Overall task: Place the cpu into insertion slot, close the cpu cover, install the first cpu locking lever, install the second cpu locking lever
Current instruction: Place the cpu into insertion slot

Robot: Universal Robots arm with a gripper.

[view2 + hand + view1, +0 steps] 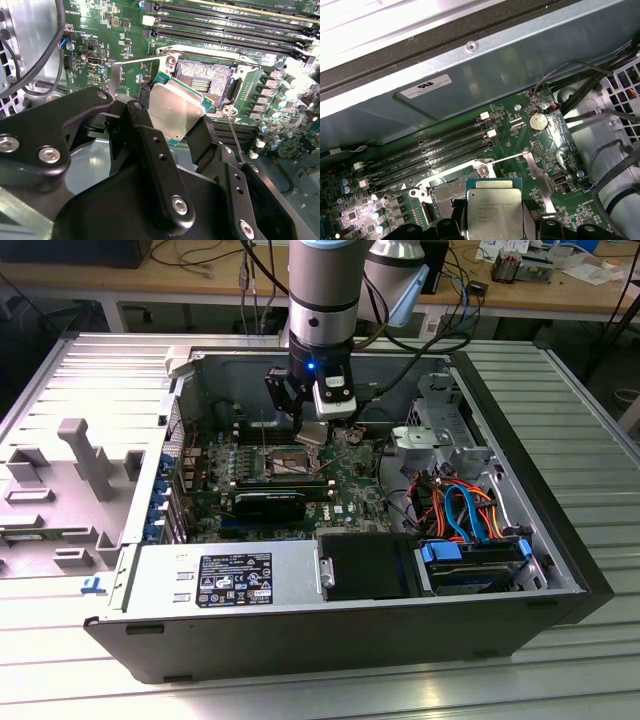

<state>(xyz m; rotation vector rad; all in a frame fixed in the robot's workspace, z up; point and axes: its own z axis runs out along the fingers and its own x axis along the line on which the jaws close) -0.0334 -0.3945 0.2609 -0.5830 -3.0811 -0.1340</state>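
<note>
I see black fingers (150, 142) clenched on edges of small flat square silver-topped cpu (172, 112). Chip tilted, held off green circuit board (125, 45), near square silver-rimmed insertion slot (205, 80), not seated. My worry: tilted, offset descent could land a corner first, bend socket contacts, or rest chip on rim.

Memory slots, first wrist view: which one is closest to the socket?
The memory slot bordering the insertion slot; the others lie toward the case wall.
</note>
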